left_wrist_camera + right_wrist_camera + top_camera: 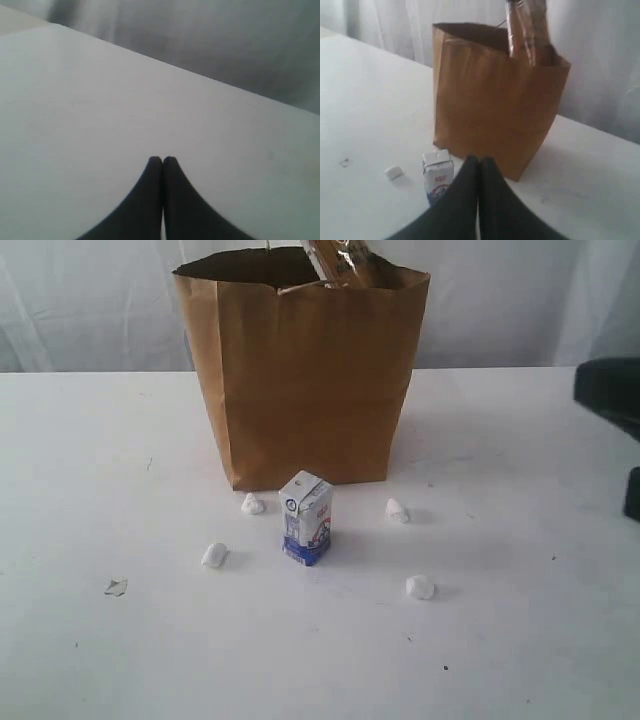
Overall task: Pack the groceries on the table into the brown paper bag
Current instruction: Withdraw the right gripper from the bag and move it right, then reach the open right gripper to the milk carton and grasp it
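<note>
1. Over bare tabletop, the left gripper (pixel 162 160) was well above it and nearly level, pointing across the table (pixel 75 125) toward one of its edges, with grey curtain (pixel 200 40) beyond.
2. At the table's right edge, only a dark part of the right arm (pixel 608 398) showed in the exterior view, well apart from the groceries. The right gripper (pixel 480 161) faced the brown paper bag (pixel 490 110) and the small white-blue carton (pixel 438 175).
3. Bag stood upright, mouth open, toward the far edge at mid-width. The long spaghetti pack (pixel 345 262) stuck out of its top, leaning.
4. Carton stood upright just in front of the bag's near face, not touching it. Four small white lumps ringed the carton: two near the bag's foot (pixel 252 504) (pixel 397 510), two nearer the front edge (pixel 214 556) (pixel 420 587). A thin scrap (pixel 116 587) lay toward the left edge.
5. Open room: wide bare table left, right and in front of the carton.
6. Left fingers (pixel 150 200) were pressed together, nothing between them, touching nothing.
7. Right fingers (pixel 465 200) were likewise together and empty, clear of the carton and bag.
</note>
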`<state>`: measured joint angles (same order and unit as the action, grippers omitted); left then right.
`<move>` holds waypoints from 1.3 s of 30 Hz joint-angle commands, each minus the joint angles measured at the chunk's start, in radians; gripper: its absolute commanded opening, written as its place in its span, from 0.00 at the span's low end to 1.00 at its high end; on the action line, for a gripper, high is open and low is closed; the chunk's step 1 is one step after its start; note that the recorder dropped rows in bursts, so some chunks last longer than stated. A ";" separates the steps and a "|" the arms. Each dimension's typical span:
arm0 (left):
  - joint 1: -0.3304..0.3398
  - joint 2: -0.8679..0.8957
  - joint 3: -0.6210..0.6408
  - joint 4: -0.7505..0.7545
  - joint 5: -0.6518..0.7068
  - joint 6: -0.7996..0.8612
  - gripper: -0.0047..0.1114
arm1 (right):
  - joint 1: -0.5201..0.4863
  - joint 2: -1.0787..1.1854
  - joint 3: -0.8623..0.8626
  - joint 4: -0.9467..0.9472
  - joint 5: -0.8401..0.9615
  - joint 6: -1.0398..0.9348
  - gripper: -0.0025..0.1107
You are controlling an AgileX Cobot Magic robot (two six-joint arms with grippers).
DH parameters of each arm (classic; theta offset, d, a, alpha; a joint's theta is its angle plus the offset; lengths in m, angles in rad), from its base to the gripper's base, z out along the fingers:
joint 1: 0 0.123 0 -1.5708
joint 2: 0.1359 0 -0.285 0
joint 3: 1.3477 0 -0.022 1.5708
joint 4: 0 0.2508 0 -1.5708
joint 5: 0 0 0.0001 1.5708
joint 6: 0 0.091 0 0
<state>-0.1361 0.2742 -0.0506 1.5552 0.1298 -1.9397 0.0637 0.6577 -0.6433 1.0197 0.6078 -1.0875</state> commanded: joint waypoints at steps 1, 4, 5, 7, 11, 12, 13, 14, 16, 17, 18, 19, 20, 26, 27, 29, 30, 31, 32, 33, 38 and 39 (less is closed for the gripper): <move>-0.006 0.004 0.007 0.059 -0.221 0.129 0.04 | 0.035 0.091 0.006 0.019 -0.024 -0.085 0.02; -0.006 0.004 -0.021 0.056 -0.150 0.070 0.04 | 0.035 0.067 0.004 0.019 -0.167 -0.085 0.02; -0.006 0.004 -0.038 0.056 -0.137 0.071 0.04 | 0.035 0.028 0.000 0.019 -0.236 -0.085 0.02; -0.006 0.004 -0.054 0.056 -0.130 0.071 0.04 | 0.035 -0.044 0.000 0.019 -0.343 -0.085 0.02; -0.006 0.004 -0.052 0.056 -0.137 0.071 0.04 | 0.035 0.003 0.021 0.024 -0.329 -0.085 0.02; -0.006 0.004 -0.052 0.056 -0.137 0.071 0.04 | 0.035 0.060 0.027 0.033 -0.304 -0.085 0.02; -0.006 0.004 -0.052 0.056 -0.139 0.072 0.04 | 0.035 0.128 0.027 0.051 -0.277 -0.085 0.02; -0.006 0.004 -0.052 0.056 -0.142 0.075 0.04 | 0.035 0.216 0.027 0.062 -0.256 -0.085 0.02; -0.006 0.004 -0.052 0.056 -0.142 0.075 0.04 | 0.035 0.362 0.026 0.068 -0.243 -0.085 0.02; -0.006 0.004 -0.052 0.056 -0.144 0.075 0.04 | 0.035 0.398 0.026 0.068 -0.248 -0.085 0.02; -0.006 0.004 -0.052 0.056 -0.147 0.075 0.04 | 0.035 0.449 0.026 0.068 -0.248 -0.085 0.02; -0.006 0.004 -0.052 0.056 -0.156 0.075 0.04 | 0.035 0.481 0.026 0.074 -0.242 -0.085 0.02; -0.006 0.004 -0.052 0.056 -0.161 0.075 0.04 | 0.035 0.510 0.026 0.085 -0.227 -0.085 0.03; -0.006 0.004 -0.052 0.061 -0.163 0.077 0.04 | 0.077 0.688 0.026 0.345 0.108 -0.487 0.36; -0.006 0.004 -0.052 0.061 -0.163 0.077 0.04 | 0.100 0.722 0.026 0.398 0.175 -0.609 0.47; -0.006 0.004 -0.052 0.061 -0.163 0.077 0.04 | 0.141 0.767 0.026 0.509 0.178 -0.769 0.68; -0.006 0.004 -0.052 0.061 -0.163 0.077 0.04 | 0.164 0.789 0.026 0.557 0.141 -0.849 0.76; -0.006 0.004 -0.052 0.061 -0.163 0.077 0.04 | 0.183 0.805 0.026 0.591 0.107 -0.929 0.80; -0.006 0.004 -0.052 0.061 -0.163 0.077 0.04 | 0.198 0.824 0.024 0.627 0.069 -1.010 0.83; -0.006 0.004 -0.052 0.061 -0.170 0.077 0.04 | 0.209 0.843 0.023 0.648 0.043 -1.057 0.84; -0.006 0.004 -0.052 0.061 -0.173 0.077 0.04 | 0.257 0.937 -0.028 0.658 0.076 -1.057 0.84; -0.006 0.004 -0.052 0.061 -0.173 0.079 0.04 | 0.270 0.954 -0.047 0.658 0.076 -1.057 0.84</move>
<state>-0.1367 0.2749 -0.0983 1.5969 -0.0397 -1.8602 0.3036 1.5720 -0.6536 1.6564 0.6649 -2.1133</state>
